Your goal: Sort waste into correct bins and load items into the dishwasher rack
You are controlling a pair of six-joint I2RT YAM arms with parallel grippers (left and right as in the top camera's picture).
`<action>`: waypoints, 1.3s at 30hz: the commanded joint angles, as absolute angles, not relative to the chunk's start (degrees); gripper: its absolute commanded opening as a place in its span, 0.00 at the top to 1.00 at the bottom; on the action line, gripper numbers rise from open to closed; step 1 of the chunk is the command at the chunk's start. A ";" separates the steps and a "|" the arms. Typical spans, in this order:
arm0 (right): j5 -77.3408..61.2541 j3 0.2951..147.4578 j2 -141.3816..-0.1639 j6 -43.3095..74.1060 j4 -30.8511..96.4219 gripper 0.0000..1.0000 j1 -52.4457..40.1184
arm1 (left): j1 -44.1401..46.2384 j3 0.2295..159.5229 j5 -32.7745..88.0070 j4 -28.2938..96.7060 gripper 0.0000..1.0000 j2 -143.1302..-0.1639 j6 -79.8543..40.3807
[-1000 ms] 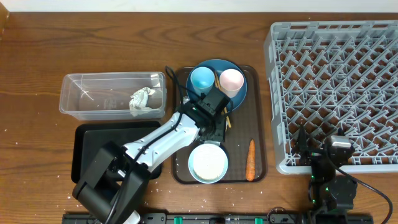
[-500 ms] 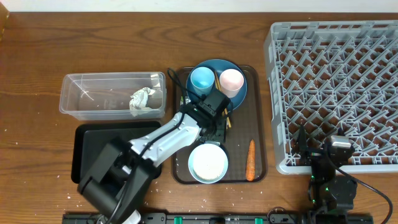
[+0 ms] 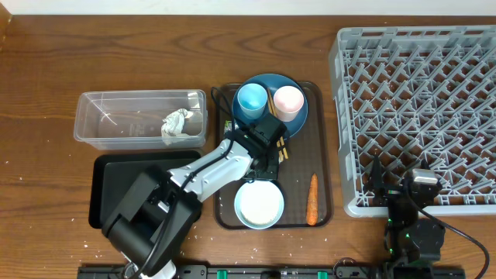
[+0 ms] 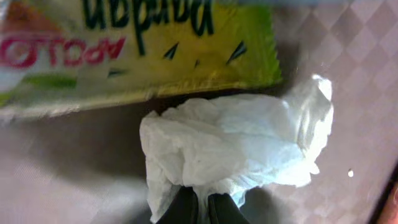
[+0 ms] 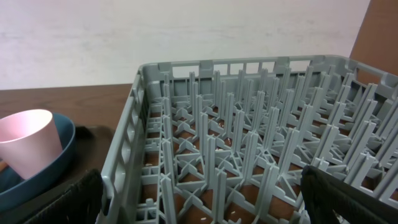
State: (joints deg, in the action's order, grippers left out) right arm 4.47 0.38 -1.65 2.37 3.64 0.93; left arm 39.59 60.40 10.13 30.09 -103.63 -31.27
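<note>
Pinching crumpled white tissue (image 4: 236,146) in left gripper (image 4: 198,204), snack wrapper (image 4: 137,43) lying crosswise just beyond, right gripper (image 5: 202,199) spread wide

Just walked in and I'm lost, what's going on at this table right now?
The left hand is down on the brown serving tray, pinched shut on a crumpled white tissue beside the yellow-green snack wrapper. The right hand hangs open at the near edge of the grey rack, which looks empty. The blue cup and pink cup stand on the plate; the bowl and carrot lie on the tray.
</note>
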 commanded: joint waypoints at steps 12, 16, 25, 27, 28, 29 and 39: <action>4.45 0.32 -1.67 2.52 3.86 0.01 1.21 | 39.44 60.93 5.85 34.28 0.93 -89.56 -30.46; 4.45 0.32 -1.67 2.52 3.86 0.01 1.21 | 37.93 60.93 2.81 35.24 0.94 -87.09 -30.44; 4.45 0.32 -1.67 2.55 3.86 0.01 1.21 | 26.63 60.93 0.01 35.31 0.94 -83.18 -29.30; 4.45 0.32 -1.67 2.52 3.86 0.01 1.21 | 22.90 60.93 -0.73 34.83 0.94 -83.05 -29.21; 4.45 0.32 -1.67 2.52 3.86 0.01 1.21 | 21.04 60.93 -0.75 34.54 0.94 -83.05 -29.19; 4.45 0.32 -1.67 2.52 3.86 0.01 1.21 | 19.29 60.93 -0.73 34.24 0.94 -83.09 -29.19; 4.45 0.32 -1.67 2.55 3.88 0.01 1.21 | 7.16 60.86 -0.73 31.97 0.93 -83.33 -29.17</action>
